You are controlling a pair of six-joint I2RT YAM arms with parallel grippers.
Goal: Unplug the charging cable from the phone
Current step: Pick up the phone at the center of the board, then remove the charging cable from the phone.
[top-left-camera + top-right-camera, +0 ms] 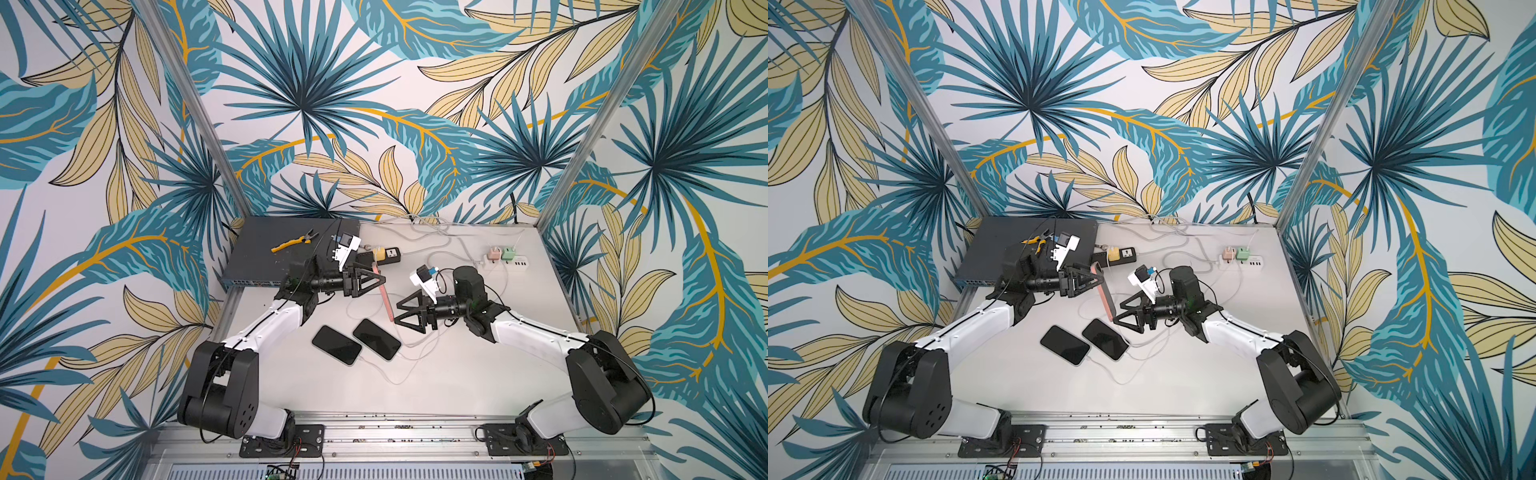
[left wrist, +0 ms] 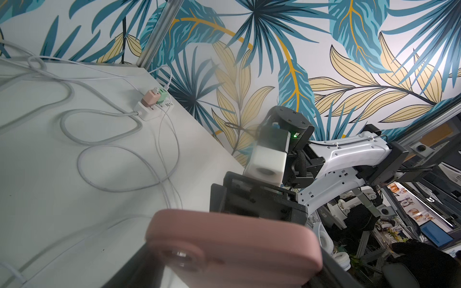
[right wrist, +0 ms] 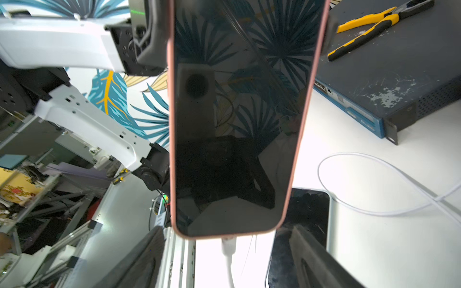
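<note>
While the left gripper [image 1: 375, 277] is clamped on the upper end of the pink-cased phone [image 1: 386, 297], the phone appears to hang clear of the table [image 1: 436, 386]. Its long axis runs from those jaws down and across toward the right arm. At the phone's lower end, the right wrist view shows the white plug [image 3: 228, 245] seated in the port. The charging cable [image 3: 230, 273] trails off in line with that axis. Farther right, the right gripper [image 1: 401, 314] has its jaws spread and empty, with one finger [image 3: 139, 259] on each side of the plug and neither touching it. That arm is clearly the nearer one to the plug. The pull should probably run along the phone's length, away from the left jaws, since a sideways tug could lever the connector.
</note>
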